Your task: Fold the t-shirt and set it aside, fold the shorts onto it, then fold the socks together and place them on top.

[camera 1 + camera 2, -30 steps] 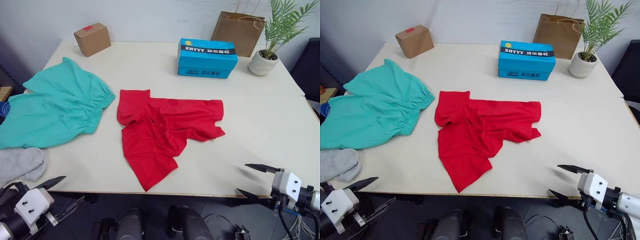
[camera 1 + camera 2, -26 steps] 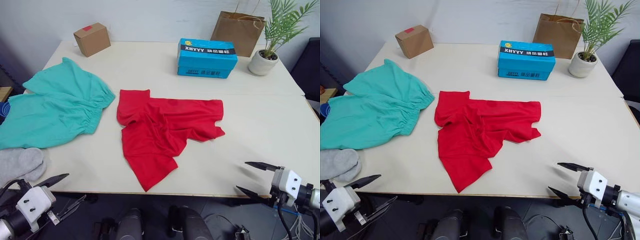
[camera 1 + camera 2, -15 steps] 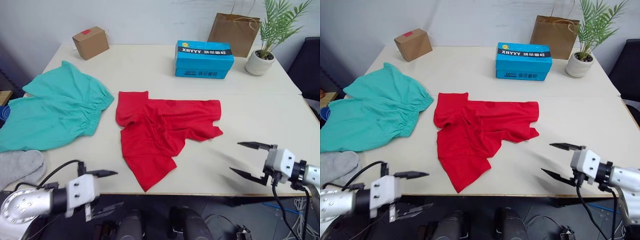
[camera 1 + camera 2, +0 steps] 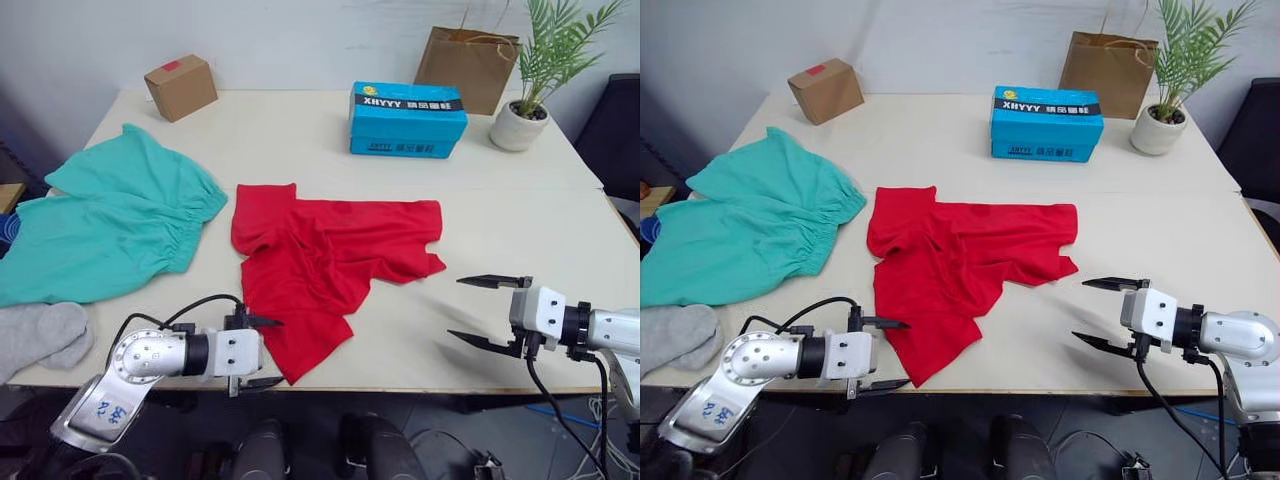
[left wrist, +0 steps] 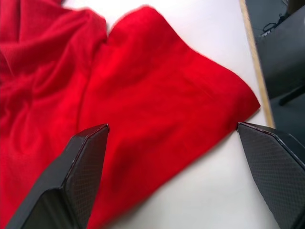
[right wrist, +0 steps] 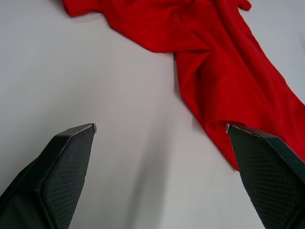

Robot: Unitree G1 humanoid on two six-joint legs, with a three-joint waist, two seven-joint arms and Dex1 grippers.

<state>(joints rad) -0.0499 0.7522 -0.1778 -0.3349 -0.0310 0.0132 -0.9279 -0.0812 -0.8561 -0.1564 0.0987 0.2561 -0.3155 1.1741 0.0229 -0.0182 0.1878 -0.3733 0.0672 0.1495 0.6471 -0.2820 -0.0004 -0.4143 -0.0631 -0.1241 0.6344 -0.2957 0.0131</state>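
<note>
Both grippers had swung in over the counter's (image 4: 500,230) near edge within the last second. The left gripper (image 4: 262,351), fingers spread wide, now bracketed the nearest corner of the crumpled red t-shirt (image 4: 325,262); the right gripper (image 4: 488,312), also spread, hovered beside the shirt's right side. Folding was probably about to start. The left wrist view showed that corner (image 5: 209,119) lying flat near the edge. Farther left lay the grey socks (image 4: 40,335) and teal shorts (image 4: 110,220), untouched.

Pale table (image 4: 300,130) against a plain light wall (image 4: 300,30); dark floor (image 4: 440,440) beneath its front edge
</note>
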